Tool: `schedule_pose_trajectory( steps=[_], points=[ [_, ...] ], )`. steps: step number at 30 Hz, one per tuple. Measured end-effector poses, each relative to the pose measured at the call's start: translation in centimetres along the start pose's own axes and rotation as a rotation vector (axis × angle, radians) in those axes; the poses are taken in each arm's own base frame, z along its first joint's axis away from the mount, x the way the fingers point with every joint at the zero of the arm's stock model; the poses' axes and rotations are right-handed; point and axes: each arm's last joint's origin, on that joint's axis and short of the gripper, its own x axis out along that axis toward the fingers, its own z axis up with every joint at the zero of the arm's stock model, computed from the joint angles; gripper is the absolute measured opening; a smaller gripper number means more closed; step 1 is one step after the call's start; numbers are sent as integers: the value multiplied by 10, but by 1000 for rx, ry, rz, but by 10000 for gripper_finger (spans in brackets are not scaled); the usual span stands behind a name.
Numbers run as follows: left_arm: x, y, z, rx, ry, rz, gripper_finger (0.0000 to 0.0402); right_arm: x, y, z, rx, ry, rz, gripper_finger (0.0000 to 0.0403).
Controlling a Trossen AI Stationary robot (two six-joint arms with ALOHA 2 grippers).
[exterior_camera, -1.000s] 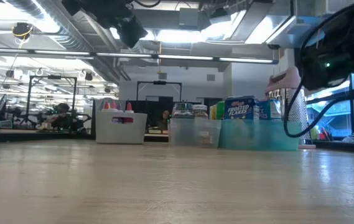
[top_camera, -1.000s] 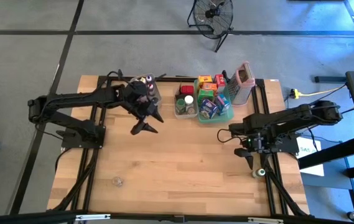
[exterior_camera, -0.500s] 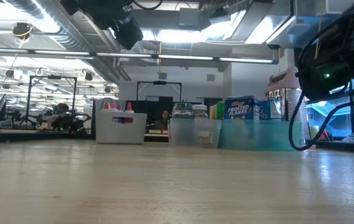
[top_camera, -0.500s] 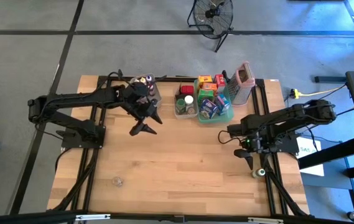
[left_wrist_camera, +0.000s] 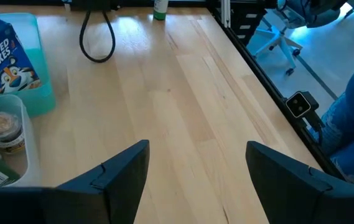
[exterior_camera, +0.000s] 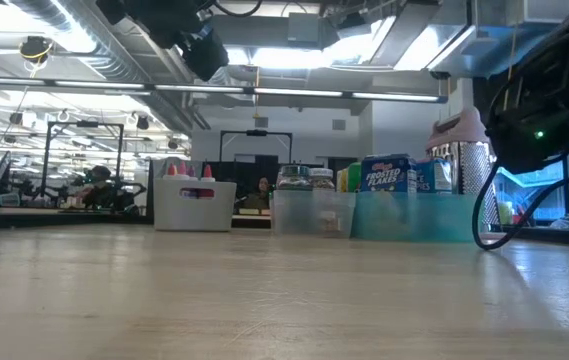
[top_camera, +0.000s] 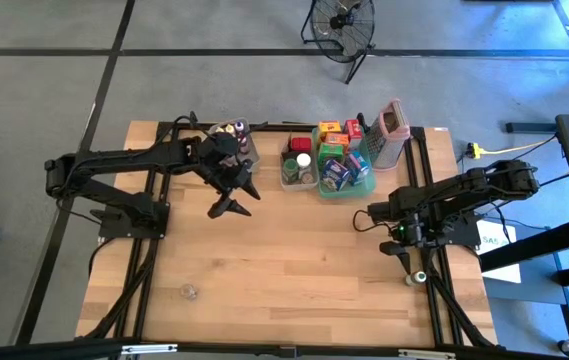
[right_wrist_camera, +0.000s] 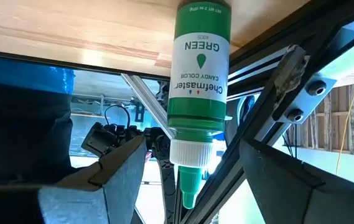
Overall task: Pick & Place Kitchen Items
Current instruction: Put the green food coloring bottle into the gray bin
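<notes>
A green candy-colour bottle (right_wrist_camera: 198, 74) with a white cap stands on its base on the wooden table (top_camera: 294, 260), beside the black rail at the right (top_camera: 417, 277). My right gripper (right_wrist_camera: 192, 142) is open, one finger on either side of the bottle with a gap at each; in the high view it (top_camera: 405, 258) is just short of the bottle. My left gripper (top_camera: 232, 203) hangs open over bare table (left_wrist_camera: 196, 146), near the clear bin of small bottles (top_camera: 236, 138). Boxes and jars fill the teal tray (top_camera: 362, 185) and the clear bin (top_camera: 299, 170).
A tall grey box grater with a pink handle (top_camera: 391, 130) stands at the back right. Black frame rails (top_camera: 434, 290) run along both sides of the table. A small clear thing (top_camera: 189, 291) lies near the front left. The middle of the table is bare wood.
My right arm has sunk a little toward the table; its gripper stays open.
</notes>
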Motion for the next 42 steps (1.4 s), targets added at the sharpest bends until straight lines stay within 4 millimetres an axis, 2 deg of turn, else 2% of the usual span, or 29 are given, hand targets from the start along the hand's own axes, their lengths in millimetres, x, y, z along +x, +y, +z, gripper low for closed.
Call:
schedule_pose_trajectory(
  steps=[10,21,30,42],
  points=[
    [0,0,0,0,0,0,263,3,-1,6,9,-12,19,264],
    [0,0,-2,-13,17,-4,263,12,1,2,-13,31,-19,264],
    [0,0,-2,-13,17,-4,263,17,0,14,4,17,29,264],
    [0,-1,-5,-41,47,-11,263,24,-2,11,11,77,0,264]
  ],
)
